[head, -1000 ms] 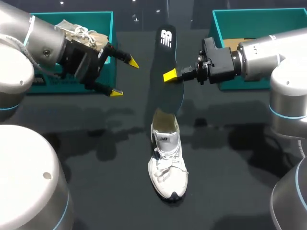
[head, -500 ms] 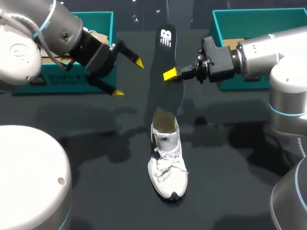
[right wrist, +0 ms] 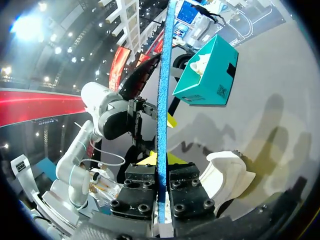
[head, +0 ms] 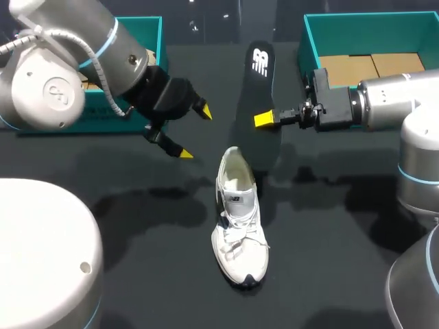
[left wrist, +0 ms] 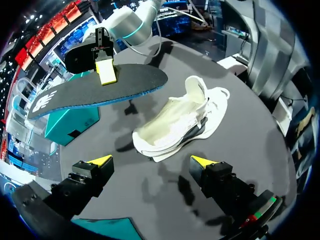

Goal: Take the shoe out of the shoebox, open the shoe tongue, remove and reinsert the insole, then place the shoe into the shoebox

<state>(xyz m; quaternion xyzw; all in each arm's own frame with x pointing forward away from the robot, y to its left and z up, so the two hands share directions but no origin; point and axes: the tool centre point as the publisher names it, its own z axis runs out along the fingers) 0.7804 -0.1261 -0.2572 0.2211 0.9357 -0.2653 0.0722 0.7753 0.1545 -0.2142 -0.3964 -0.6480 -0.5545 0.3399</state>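
Shoe (head: pixel 236 226) stands unsupported on the counter (head: pixel 137 205), and the dark insole (head: pixel 258 89) hangs in the air just behind its heel, pinched at one edge by the right tool (head: pixel 266 120). With so thin a pinch, the insole could twist or slip as it is fed in. The shoe could also tip or slide, since the left tool (head: pixel 194 132) is spread wide off to the side, holding nothing. The right shoebox (head: pixel 370 20) shows flat brown cardboard (head: pixel 363 66) on its floor, while the left shoebox (head: pixel 147 27) is mostly hidden behind the arm, with something pale inside in the right wrist view.
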